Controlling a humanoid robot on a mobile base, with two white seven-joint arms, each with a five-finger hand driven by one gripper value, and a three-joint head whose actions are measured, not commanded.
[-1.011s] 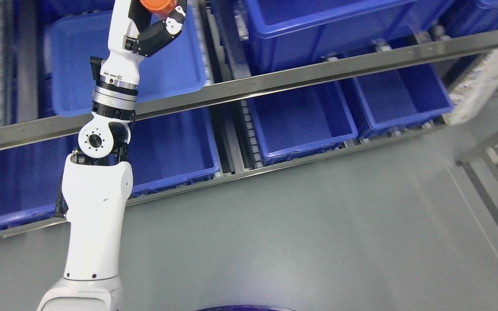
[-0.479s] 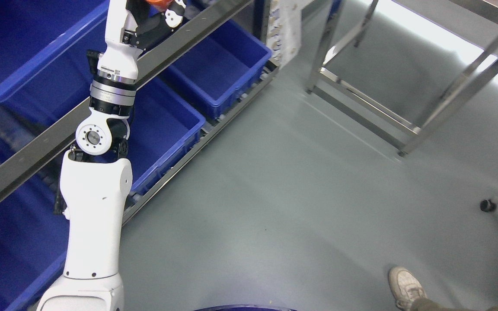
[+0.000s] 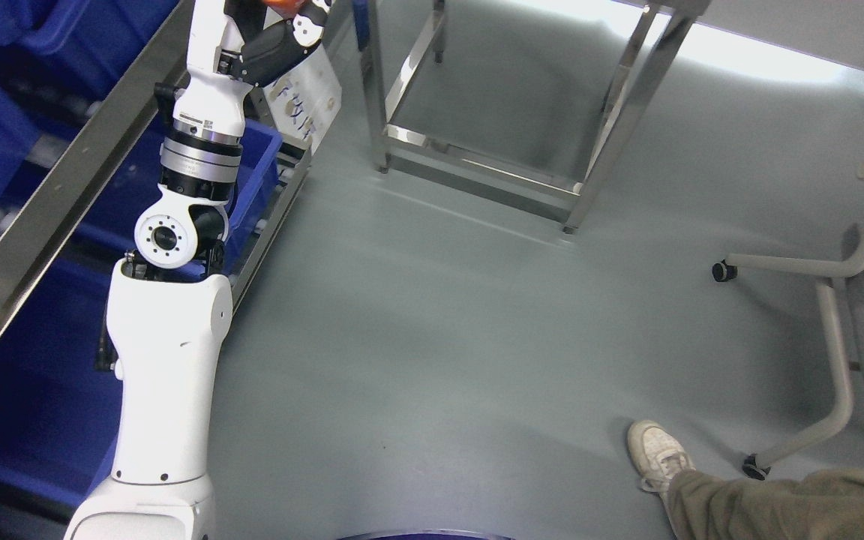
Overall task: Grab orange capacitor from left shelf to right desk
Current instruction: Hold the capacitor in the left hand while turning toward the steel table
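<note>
Left hand (image 3: 282, 19) fingers (image 3: 304, 34) curl tight round the small orange round capacitor (image 3: 282, 4), up top. Shiny metal-legged bench (image 3: 627, 82) sits off to the right, well apart.

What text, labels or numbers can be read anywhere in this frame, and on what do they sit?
Paper sign on the end of the shelf rack: dark handwritten marks, too blurred to read.
Small marking on the left arm's wrist collar: too small to read.
Nothing else in view bears text: the orange capacitor in the left hand shows none.
</note>
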